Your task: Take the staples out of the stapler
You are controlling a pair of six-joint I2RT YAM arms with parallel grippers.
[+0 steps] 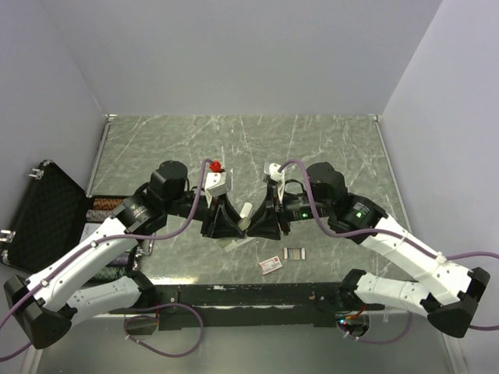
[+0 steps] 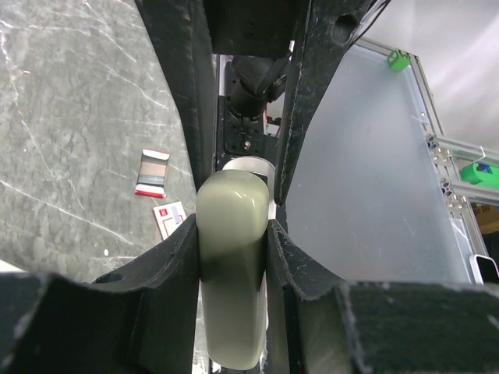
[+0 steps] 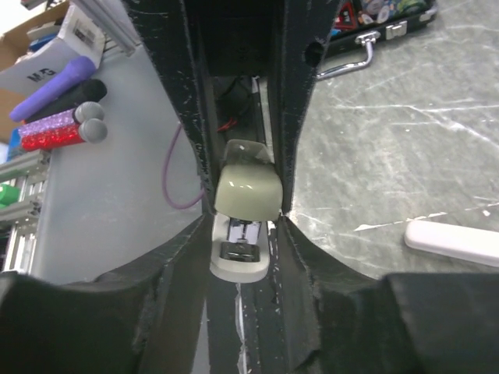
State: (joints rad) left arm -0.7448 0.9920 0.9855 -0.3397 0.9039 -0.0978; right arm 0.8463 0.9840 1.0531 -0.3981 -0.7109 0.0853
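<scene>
**Marbled table: 2 grippers on 1 stapler, staples lying loose**

Grey marbled table (image 1: 327,148) fills the floor of a white-walled booth. The staples (image 1: 296,253) lie flat on it as a short silvery strip with darker bands, near the front edge and a little right of centre. They are in neither gripper. Just beside them, on their left in the top view, sits a small red-and-white box (image 1: 271,265), close but not touching.

Further in, at the middle of the table, the pale grey-green stapler (image 1: 245,215) is held up between the 2 arms. The left gripper (image 1: 232,222) clamps its body, with both fingers pressed against its long sides in the left wrist view. The right gripper (image 1: 259,220) meets it from the other side. There the fingers sit narrow, against both sides of the rounded cap, and below the cap the white base with a dark metal part shows.

A white bar (image 3: 456,241) lies on the marble near the right gripper. An open black case (image 1: 43,214) stands off the table's left edge, and 4 microphones (image 3: 58,109) rest beyond it.
</scene>
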